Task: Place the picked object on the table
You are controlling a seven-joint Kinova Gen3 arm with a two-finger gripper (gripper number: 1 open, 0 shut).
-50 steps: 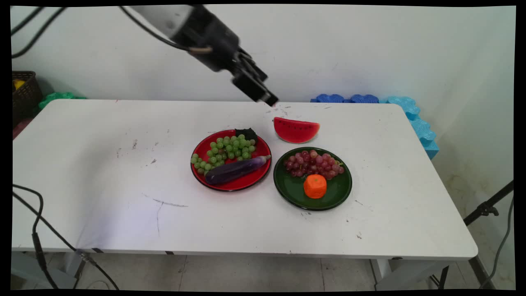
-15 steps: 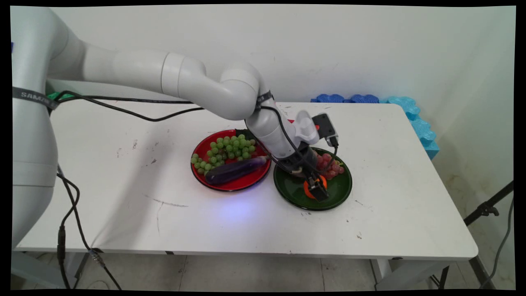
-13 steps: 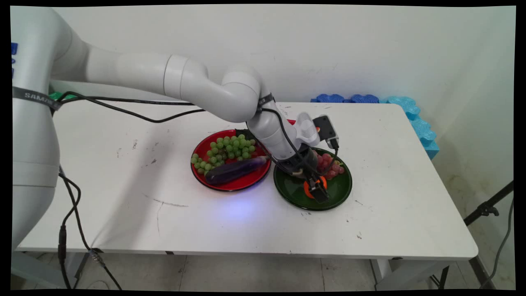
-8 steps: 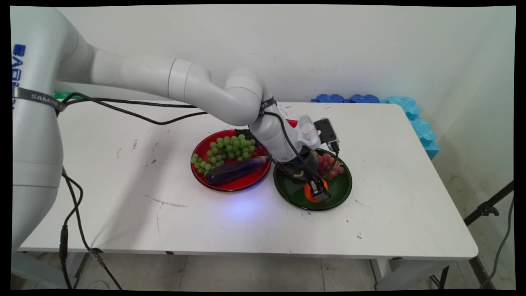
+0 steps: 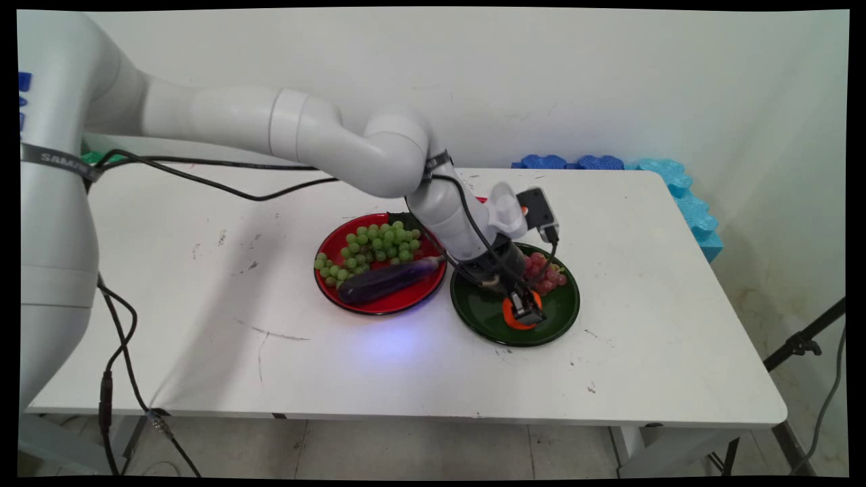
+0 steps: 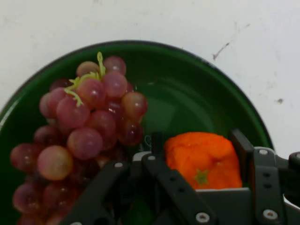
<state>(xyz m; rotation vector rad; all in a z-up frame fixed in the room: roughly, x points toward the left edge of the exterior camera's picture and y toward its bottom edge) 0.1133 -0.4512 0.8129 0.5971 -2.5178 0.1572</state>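
Gripper (image 5: 524, 312) (image 6: 199, 150) is down in the dark green plate (image 5: 473, 318) (image 6: 197, 61), set over the orange (image 5: 509, 314) (image 6: 201, 161). The orange sits on the plate's near part, just beside the bunch of red grapes (image 5: 545, 272) (image 6: 89, 126). Fingers (image 6: 241, 145) stand narrowly apart, one on each flank of the orange. Both appear to be touching its sides, though firm pressure cannot be confirmed from the hand view. Assessment: a sound grip here needs the fruit centred between the pads, contact low on its flat sides, and the grape-side finger kept off the bunch. The red plate (image 5: 325, 281), with green grapes (image 5: 372, 247) and an eggplant (image 5: 385, 279), lies alongside and is untouched.
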